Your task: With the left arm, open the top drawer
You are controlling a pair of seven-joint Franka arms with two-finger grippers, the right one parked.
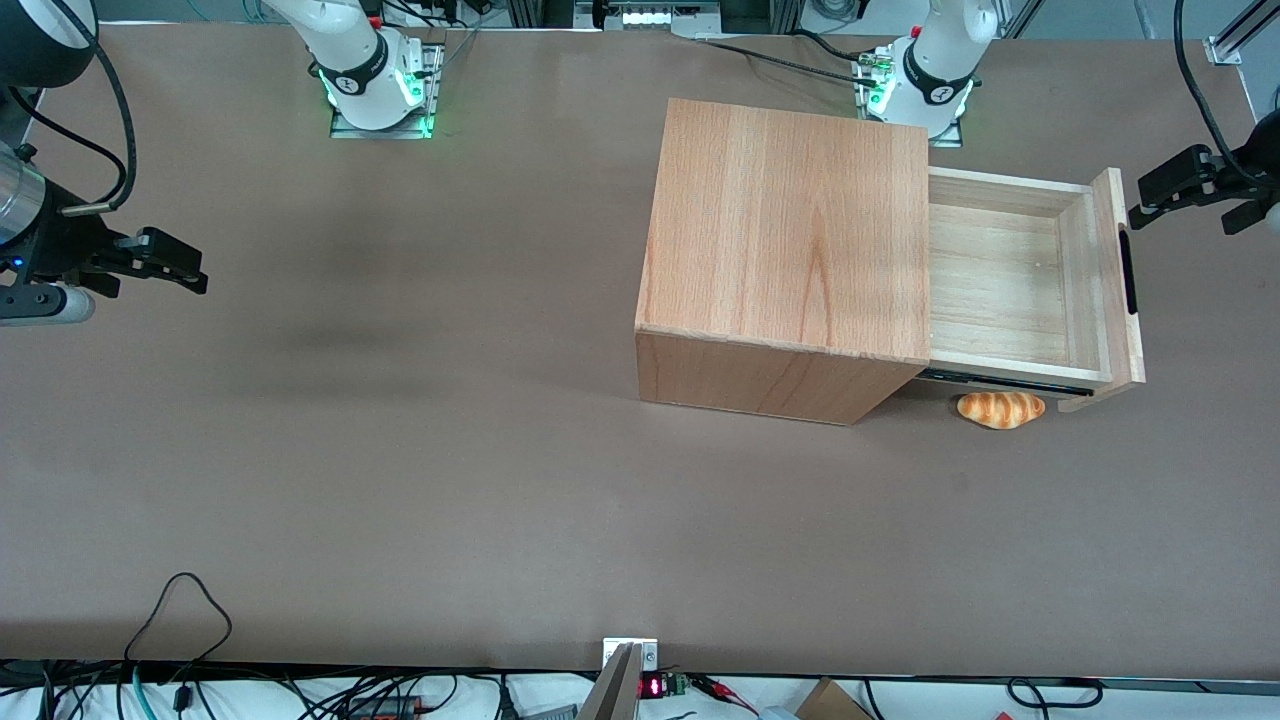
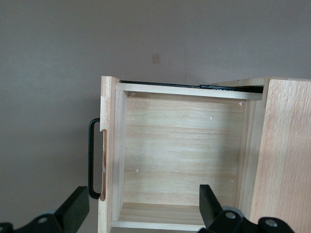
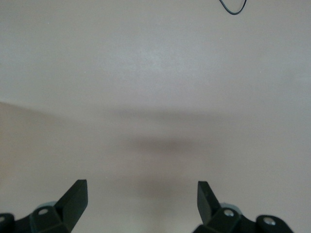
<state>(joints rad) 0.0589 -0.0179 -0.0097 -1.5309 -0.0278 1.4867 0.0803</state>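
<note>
One cabinet (image 1: 785,255) stands on the brown desk (image 1: 400,450), in the upper right of the front view, and one drawer shows: the top drawer (image 1: 1010,285), pulled well out toward the working arm's end of the desk. Its tray is bare pale wood inside. The front panel's long axis runs from nearer the front camera to farther from it, and the one black slot handle (image 1: 1129,272) lies along that same line, facing the right edge of the frame. One bread roll (image 1: 1001,409) lies on the desk just under the drawer's nearer corner. The left arm's end effector (image 1: 1165,190) hangs at the right edge, near the handle's farther end and apart from it, its fingers (image 2: 74,209) spread wide and holding nothing.
</note>
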